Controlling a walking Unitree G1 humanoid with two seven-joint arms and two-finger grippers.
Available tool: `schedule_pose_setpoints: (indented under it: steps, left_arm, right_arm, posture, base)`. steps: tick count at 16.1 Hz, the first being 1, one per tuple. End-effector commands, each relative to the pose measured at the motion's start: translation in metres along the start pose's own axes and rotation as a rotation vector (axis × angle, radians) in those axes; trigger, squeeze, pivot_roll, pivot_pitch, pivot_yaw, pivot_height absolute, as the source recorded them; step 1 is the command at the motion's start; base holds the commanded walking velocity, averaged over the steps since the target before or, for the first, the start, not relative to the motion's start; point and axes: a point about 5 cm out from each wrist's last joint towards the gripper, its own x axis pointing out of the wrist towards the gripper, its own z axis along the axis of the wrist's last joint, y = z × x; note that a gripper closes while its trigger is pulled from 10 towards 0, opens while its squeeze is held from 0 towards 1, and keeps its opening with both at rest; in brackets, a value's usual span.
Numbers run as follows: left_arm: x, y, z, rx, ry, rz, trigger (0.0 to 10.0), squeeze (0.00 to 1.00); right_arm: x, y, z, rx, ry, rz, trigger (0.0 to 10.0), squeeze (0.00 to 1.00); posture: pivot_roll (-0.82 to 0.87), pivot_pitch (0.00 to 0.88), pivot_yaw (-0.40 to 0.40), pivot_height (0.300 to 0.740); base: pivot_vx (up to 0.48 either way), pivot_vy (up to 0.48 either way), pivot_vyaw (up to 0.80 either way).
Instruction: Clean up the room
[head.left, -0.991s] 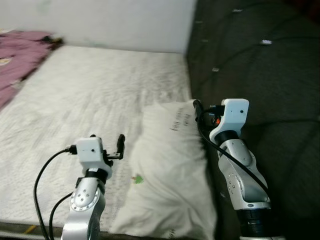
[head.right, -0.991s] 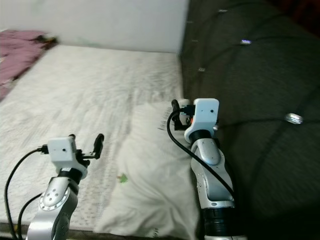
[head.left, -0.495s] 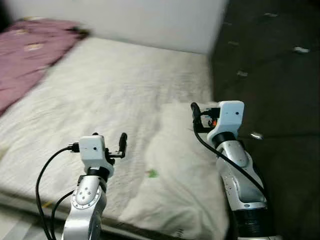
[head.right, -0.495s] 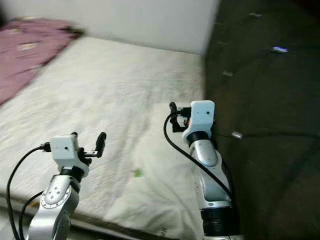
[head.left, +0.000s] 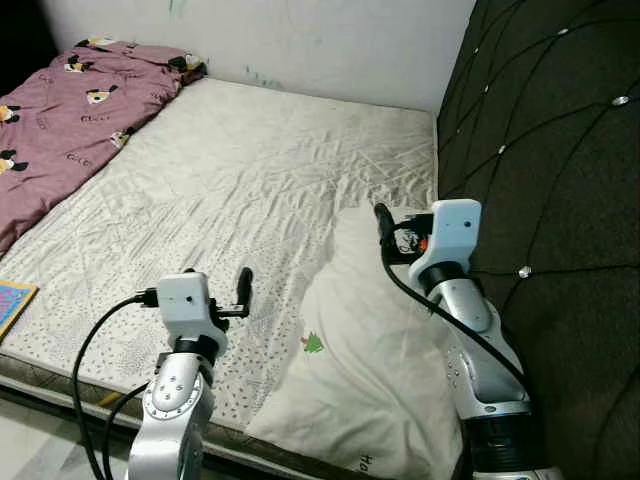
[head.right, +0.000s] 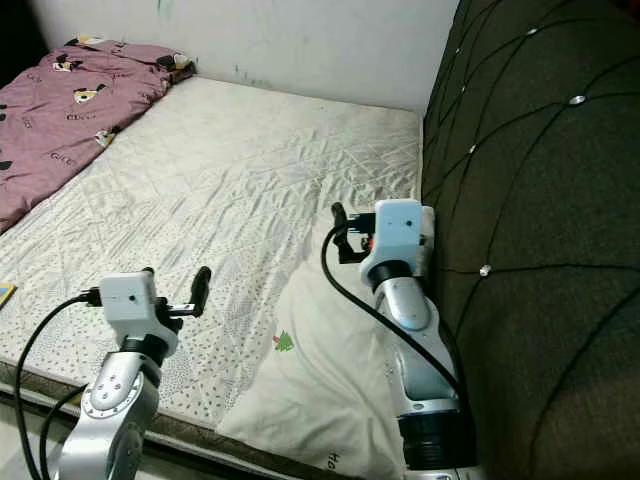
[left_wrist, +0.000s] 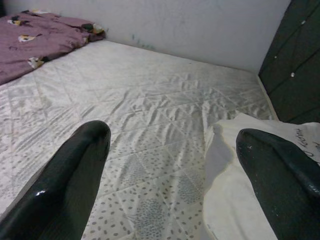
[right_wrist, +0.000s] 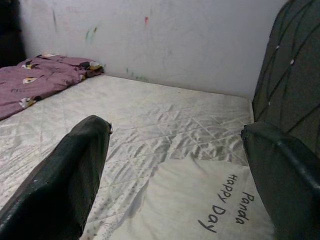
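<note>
A: Eye views? Pillow (head.left: 375, 340) location?
B: On the bed (head.left: 240, 190), near corner by the headboard (head.left: 560, 150); blanket (head.right: 60, 110) along left edge.
A: Wrist views?
B: Left end effector (left_wrist: 172, 165) fingers apart, empty. Right end effector (right_wrist: 175, 165) fingers apart above the pillow.

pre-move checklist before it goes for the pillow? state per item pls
1. Left gripper open, holding nothing: ok.
2. Right gripper open, holding nothing: ok.
3. Pillow in view, lying flat on the mattress beside the dark headboard: ok.
4. Nothing lying on top of the pillow: ok.
5. Right gripper above the pillow's far end, not touching it: cannot tell.
6. Purple blanket well away from both arms: ok.
</note>
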Motion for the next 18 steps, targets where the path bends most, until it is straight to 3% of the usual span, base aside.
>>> schedule_pose_setpoints:
  steps: [1, 18]
  left_arm:
    - [-0.0004, 0.0018, -0.0006, 0.004, 0.008, 0.011, 10.0, 0.0]
    - [0.0036, 0.0023, 0.0011, 0.025, 0.0, 0.009, 10.0, 0.0]
  right_arm:
    - [0.0004, -0.0008, -0.0022, -0.002, 0.008, -0.009, 10.0, 0.0]
    - [0.0016, -0.0002, -0.0062, 0.001, 0.017, -0.015, 10.0, 0.0]
  posture:
    - [0.04, 0.05, -0.037, 0.74]
    - [0.04, 0.054, -0.035, 0.74]
  base:
    - [0.0, 0.251, 0.0]
    - [0.0, 0.34, 0.0]
